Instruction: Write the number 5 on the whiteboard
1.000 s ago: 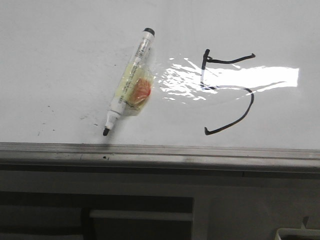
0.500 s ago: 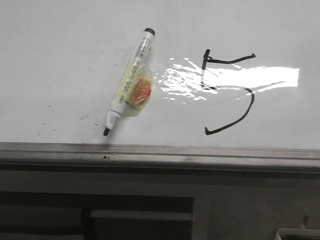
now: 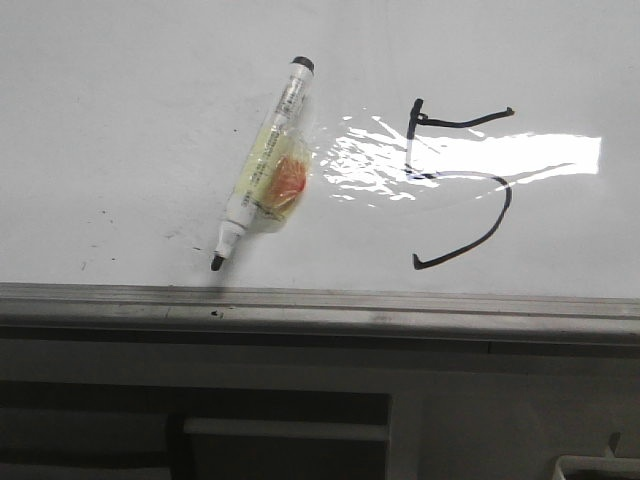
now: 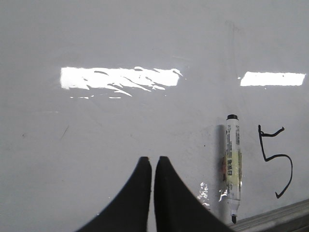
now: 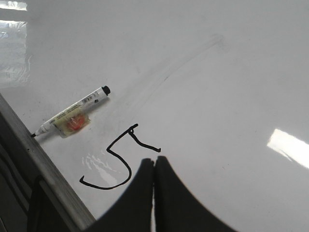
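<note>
Lying flat under both arms, the whiteboard (image 3: 150, 120) serves as the writing surface, its grey edge strip (image 3: 320, 305) nearest the robot. The number 5 (image 3: 460, 185) stands finished on its right part, so the task looks done. The marker (image 3: 262, 165) lies released, uncapped, beside it. The left gripper (image 4: 152, 166) and right gripper (image 5: 153, 166) hover pressed together, empty.

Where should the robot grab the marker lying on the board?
Probably at the taped middle of the marker, from straight above, fingers across the barrel. It lies flat on the whiteboard, so only its long sides offer grip; the ends are too narrow.
</note>
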